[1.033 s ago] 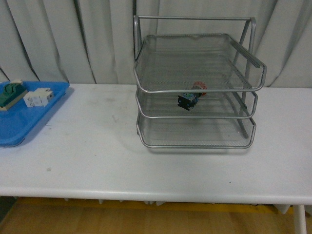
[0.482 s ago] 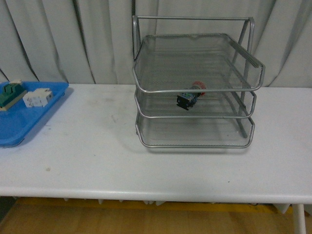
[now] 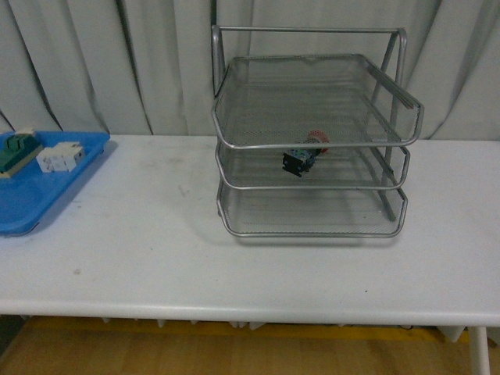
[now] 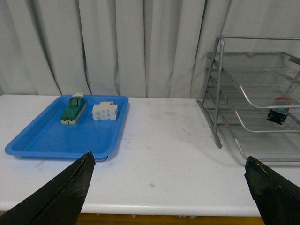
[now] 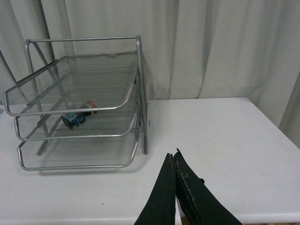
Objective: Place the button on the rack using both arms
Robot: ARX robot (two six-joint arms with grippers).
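The button (image 3: 305, 153), red cap on a dark body, lies on its side on the middle tier of the silver wire rack (image 3: 312, 133). The left wrist view shows the button (image 4: 279, 112) in the rack (image 4: 255, 93) at the far right, and the right wrist view has the button (image 5: 78, 115) in the rack (image 5: 79, 103) too. My left gripper (image 4: 168, 161) is open, empty, well above table height. Well away from the rack, my right gripper (image 5: 172, 157) is shut on nothing, over the table. Neither arm shows in the front view.
A blue tray (image 3: 35, 183) sits at the table's left end, holding a green-and-cream block (image 3: 17, 152) and a white blocky component (image 3: 61, 157). Grey curtains hang behind. The white table (image 3: 156, 250) stretches between tray and rack.
The front view is almost unchanged, and the rack and tray sit where they were. The button stays on the middle tier.
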